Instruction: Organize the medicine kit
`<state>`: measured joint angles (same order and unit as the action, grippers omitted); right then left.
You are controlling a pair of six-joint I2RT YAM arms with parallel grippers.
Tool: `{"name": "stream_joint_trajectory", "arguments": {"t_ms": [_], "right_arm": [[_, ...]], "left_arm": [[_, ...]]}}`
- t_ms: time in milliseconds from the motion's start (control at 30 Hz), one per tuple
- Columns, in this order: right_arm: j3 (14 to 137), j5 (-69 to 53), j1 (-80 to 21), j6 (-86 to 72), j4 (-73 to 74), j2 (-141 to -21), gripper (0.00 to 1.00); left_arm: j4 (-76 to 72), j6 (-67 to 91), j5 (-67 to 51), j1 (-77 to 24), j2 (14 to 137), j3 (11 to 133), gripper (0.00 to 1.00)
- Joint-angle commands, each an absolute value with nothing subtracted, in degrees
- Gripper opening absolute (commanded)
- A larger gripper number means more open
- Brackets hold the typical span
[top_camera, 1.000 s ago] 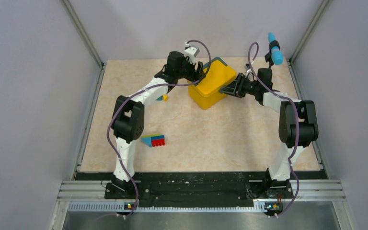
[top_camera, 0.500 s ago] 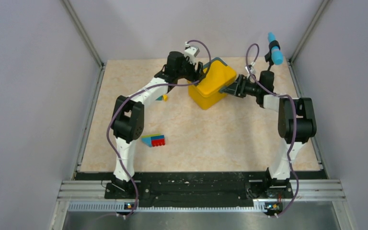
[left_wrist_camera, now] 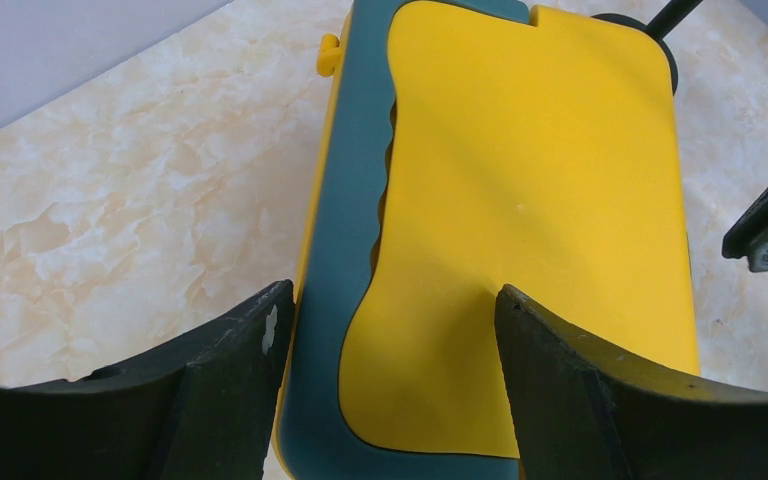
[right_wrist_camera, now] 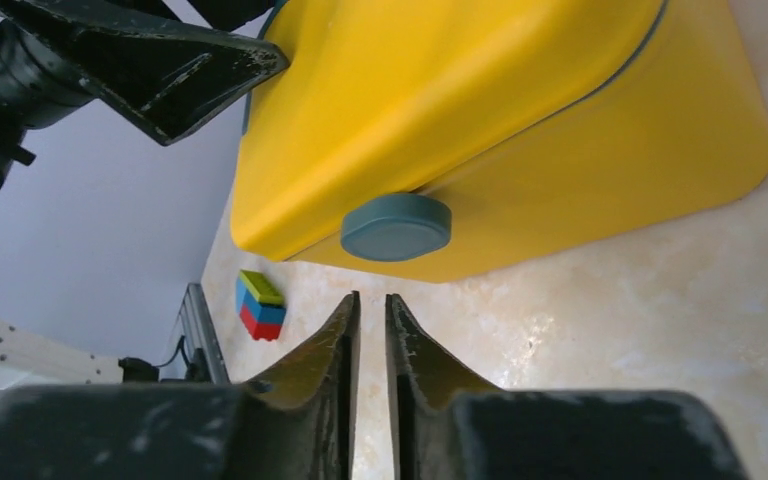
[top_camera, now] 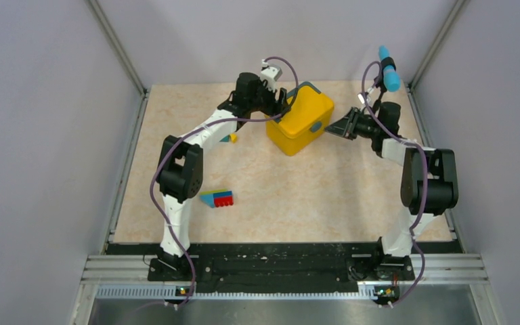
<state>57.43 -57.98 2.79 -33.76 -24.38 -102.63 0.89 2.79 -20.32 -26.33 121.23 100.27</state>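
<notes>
— Where's it sit?
— Medicine kit point(top_camera: 301, 122), lid down, far centre of the table point(top_camera: 311, 196). Left gripper point(left_wrist_camera: 390, 300) spread wide over the lid, gripping nothing. Right gripper point(right_wrist_camera: 370, 300) nearly closed, empty, just short of the teal latch point(right_wrist_camera: 396, 226).
— Advice?
— I'd brace the lid and press the latch squarely.

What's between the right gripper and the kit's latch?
Nothing visible. In the right wrist view the right gripper points at the teal latch on the kit, with only bare table between them. The left gripper straddles the kit's left side, off that line.
</notes>
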Motion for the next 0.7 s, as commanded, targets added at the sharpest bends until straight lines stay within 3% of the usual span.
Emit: {"name": "stream_joint_trajectory", "arguments": {"t_ms": [0, 133, 667], "right_arm": [[59.5, -55.4, 2.7, -33.3, -25.0, -104.1, 0.11], [62.2, -55.7, 1.6, -33.8, -26.0, -106.5, 0.04], [66.2, -52.3, -2.5, -31.0, -22.7, -110.6, 0.04]], "left_arm": [[7.9, 1.8, -23.4, -27.9, 119.9, 99.0, 0.77], [8.3, 1.0, -23.0, -27.9, 119.8, 99.0, 0.77], [8.7, 0.5, -22.4, -27.9, 119.6, 98.9, 0.77]]}}
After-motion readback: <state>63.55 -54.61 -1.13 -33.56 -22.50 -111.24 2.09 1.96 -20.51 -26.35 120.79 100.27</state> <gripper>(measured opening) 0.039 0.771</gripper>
